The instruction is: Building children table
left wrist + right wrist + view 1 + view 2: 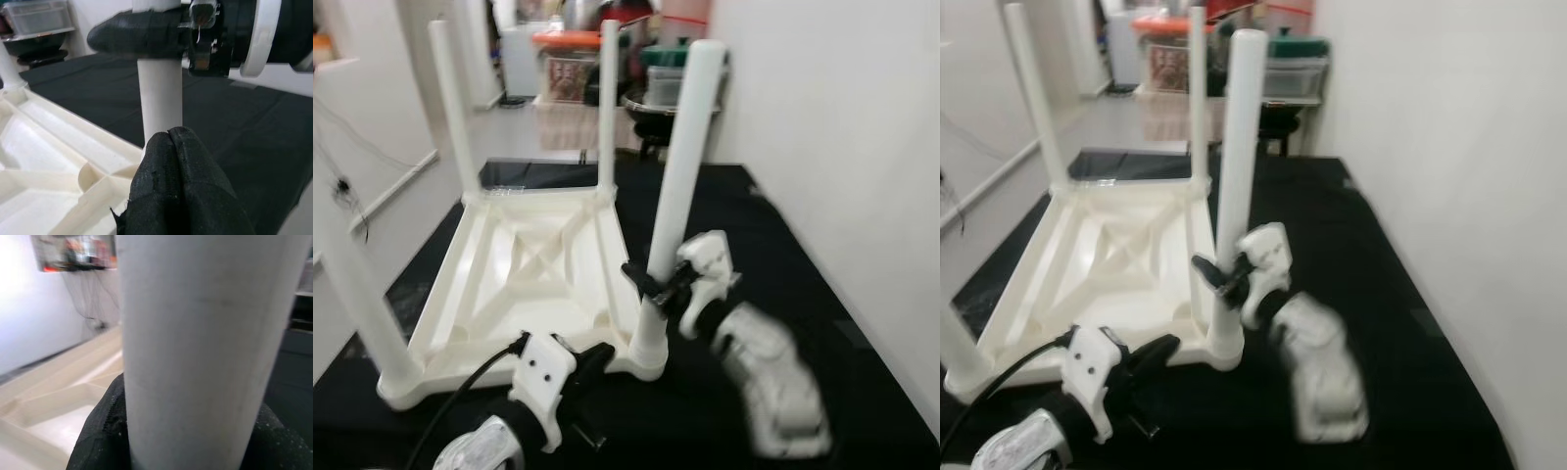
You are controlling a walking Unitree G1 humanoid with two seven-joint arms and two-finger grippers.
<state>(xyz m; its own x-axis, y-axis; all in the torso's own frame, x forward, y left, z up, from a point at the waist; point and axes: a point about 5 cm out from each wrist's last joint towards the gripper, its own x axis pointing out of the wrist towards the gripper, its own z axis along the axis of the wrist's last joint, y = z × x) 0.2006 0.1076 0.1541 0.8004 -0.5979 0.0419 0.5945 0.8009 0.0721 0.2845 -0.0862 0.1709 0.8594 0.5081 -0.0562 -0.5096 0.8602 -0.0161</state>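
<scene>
The left gripper (597, 360), clenched empty, rests beside the upturned white children's table (533, 279). The right gripper (646, 284) grasps its near leg (680, 171) on the black surface (783, 255).

Head views look down on the upturned table (529, 274); wrist views face its near leg (159, 98) closely.

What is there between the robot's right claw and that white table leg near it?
Nothing visible. The right gripper is already clamped around the white plastic leg, low down, just above its corner socket on the upturned white tabletop. The left gripper sits shut beside that corner.
</scene>
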